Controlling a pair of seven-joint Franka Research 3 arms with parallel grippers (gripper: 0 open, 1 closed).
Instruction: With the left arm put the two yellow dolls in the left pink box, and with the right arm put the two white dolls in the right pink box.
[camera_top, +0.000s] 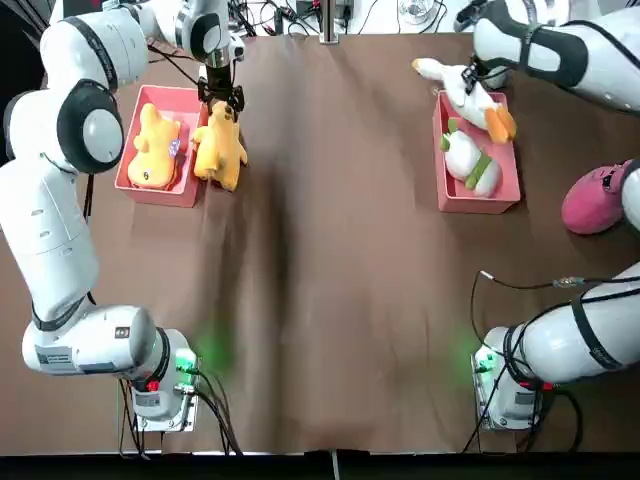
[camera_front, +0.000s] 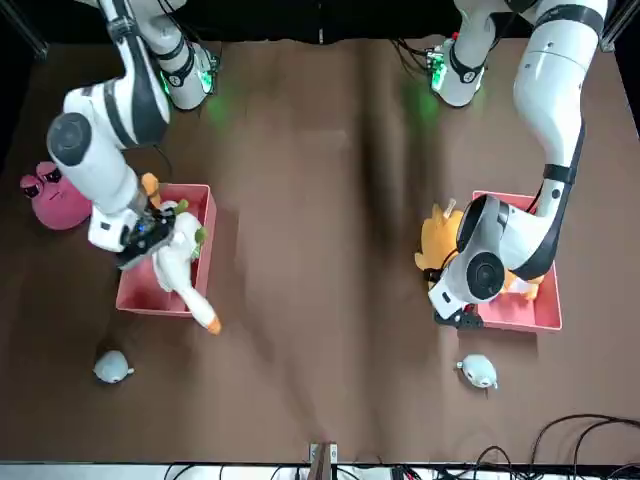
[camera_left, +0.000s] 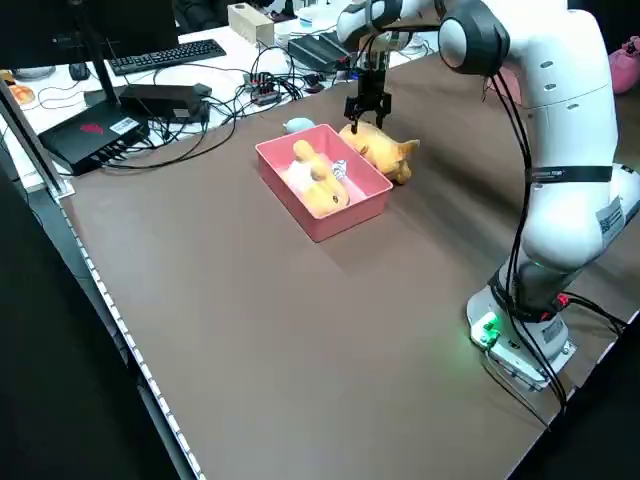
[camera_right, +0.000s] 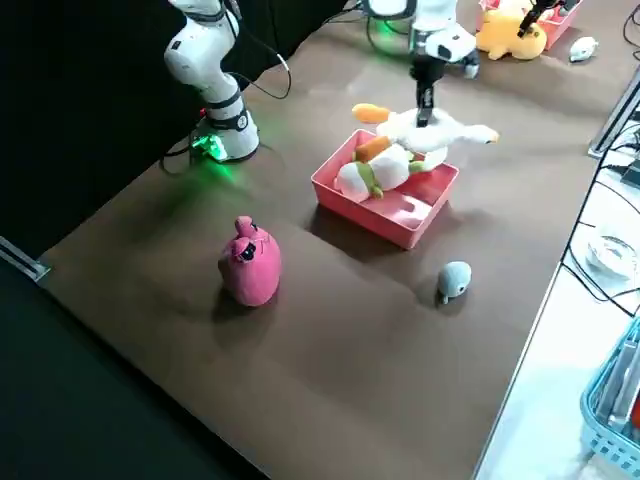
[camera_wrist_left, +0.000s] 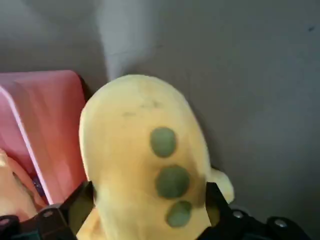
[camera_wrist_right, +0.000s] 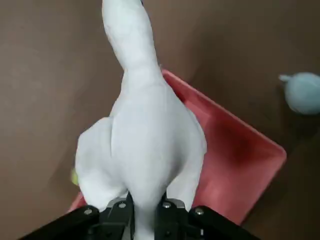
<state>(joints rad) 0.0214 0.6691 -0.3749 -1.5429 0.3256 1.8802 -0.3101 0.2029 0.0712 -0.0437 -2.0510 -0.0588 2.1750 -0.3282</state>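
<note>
Brown tabletop: our left gripper (camera_top: 220, 98) is open over a soft yellow doll (camera_top: 221, 150) beside the left pink box (camera_top: 128, 172), our right gripper (camera_right: 427, 103) clasps the limp white goose doll (camera_right: 428, 130) above the right pink box (camera_right: 402, 222).

Robotics lab, keyboard (camera_left: 165, 55), cables, bench

Yellow doll (camera_wrist_left: 145, 175), three green spots

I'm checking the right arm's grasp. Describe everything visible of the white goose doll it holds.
The white plush goose doll has a long neck, orange beak and orange feet. The right claw is shut on its body, holding it lifted over the right pink box, neck past the far rim, above the other white doll.
</note>
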